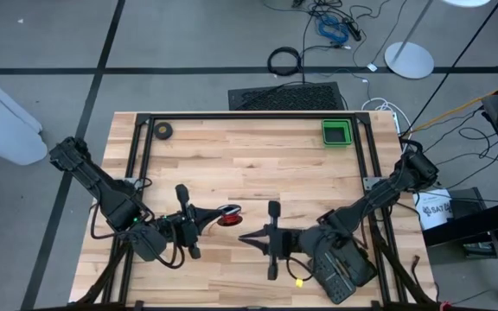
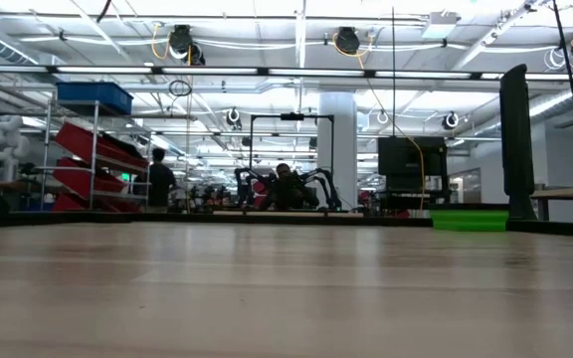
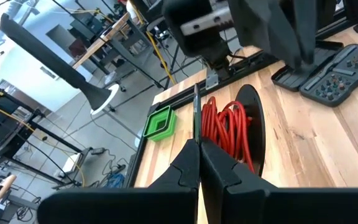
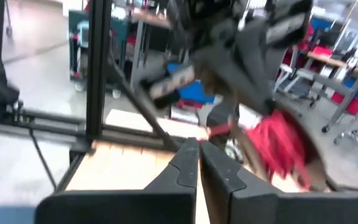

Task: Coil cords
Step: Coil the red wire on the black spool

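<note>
The cords [image 1: 229, 215] are a small bundle of red wire on a dark round disc, held up over the wooden table a little near of its middle. They also show in the left wrist view [image 3: 225, 127] and the right wrist view [image 4: 279, 142]. My left gripper [image 1: 207, 218] points toward the table's right, its fingers shut, with its tips at the bundle's left side [image 3: 197, 146]. My right gripper [image 1: 247, 236] is shut and empty. It points toward the table's left, just near and right of the bundle [image 4: 198, 146]. My left gripper's shut fingertips [image 3: 191, 155] pinch the thin rim of the dark disc beside the red coil. They come level from the table's left. The bundle is held well above the table.
A green tray [image 1: 336, 132] stands at the far right corner and a small dark tape roll [image 1: 163, 130] at the far left. Black frame rails [image 1: 143, 147] run along the table's left, far and right sides. The two grippers are close together.
</note>
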{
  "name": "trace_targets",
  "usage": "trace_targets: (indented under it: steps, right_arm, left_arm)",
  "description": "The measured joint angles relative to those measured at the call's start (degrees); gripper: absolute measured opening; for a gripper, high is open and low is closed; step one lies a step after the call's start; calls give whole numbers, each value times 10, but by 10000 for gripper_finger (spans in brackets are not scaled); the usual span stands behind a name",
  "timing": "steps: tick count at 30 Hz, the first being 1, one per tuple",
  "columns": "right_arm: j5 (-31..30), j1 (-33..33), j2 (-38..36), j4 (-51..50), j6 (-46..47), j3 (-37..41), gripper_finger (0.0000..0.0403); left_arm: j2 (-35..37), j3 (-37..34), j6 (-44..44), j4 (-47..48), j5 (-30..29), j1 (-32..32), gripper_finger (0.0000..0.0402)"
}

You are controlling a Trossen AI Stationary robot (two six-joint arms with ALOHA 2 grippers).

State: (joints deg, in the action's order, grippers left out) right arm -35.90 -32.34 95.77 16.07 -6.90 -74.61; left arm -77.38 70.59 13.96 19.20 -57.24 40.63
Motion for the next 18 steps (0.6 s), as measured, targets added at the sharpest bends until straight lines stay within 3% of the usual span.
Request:
trace_targets:
  steps: [8, 14, 18]
  right_arm:
    - [1, 21, 0, -123, 33, 0, 57]
    - [57, 46, 6, -126, 74, 0, 106]
    - [61, 61, 26, -123, 82, 0, 130]
  left_arm:
    - [0, 0, 0, 0, 0, 0, 1]
    - [0, 0, 0, 0, 0, 0, 2]
    - [0, 0, 0, -4, -18, 1, 2]
